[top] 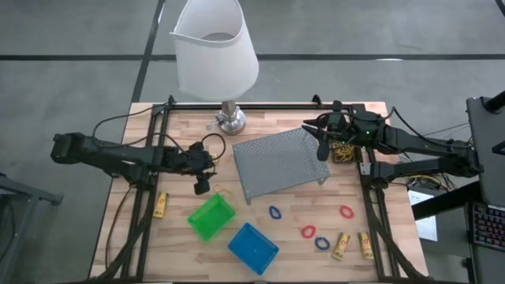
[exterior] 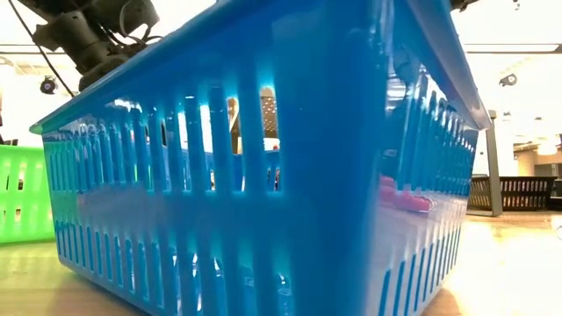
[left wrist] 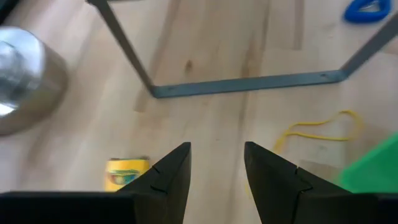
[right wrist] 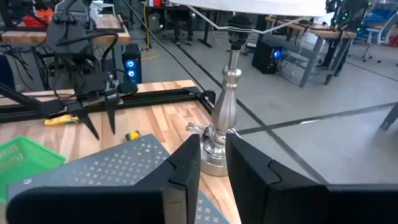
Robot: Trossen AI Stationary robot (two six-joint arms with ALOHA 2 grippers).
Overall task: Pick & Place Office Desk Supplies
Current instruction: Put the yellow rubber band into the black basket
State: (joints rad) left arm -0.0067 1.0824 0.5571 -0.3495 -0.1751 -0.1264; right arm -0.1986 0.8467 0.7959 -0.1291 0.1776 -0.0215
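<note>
Left gripper (top: 202, 186) hangs over the table's left half, just behind the green bin (top: 211, 216) — jaws parted, nothing between them. Its wrist view shows a yellow stubby stick (left wrist: 126, 172) and a loose yellow rubber band (left wrist: 317, 130) on the wood below, near the fingertips (left wrist: 177, 163).

Right gripper (top: 321, 150) is at the back right edge of the grey mesh tray (top: 276, 162), fingers a narrow gap apart, holding nothing; it faces the lamp base (right wrist: 219, 146).

Supplies on the table:
- blue bin (top: 253, 247) at front centre, beside the green one
- blue loop (top: 274, 212) and red loop (top: 308, 232) in front of the tray, another red loop (top: 346, 211) further right
- two yellow sticks (top: 341, 245) at front right, one more (top: 161, 204) at left
- rubber bands (top: 343, 151) piled at right of the tray
</note>
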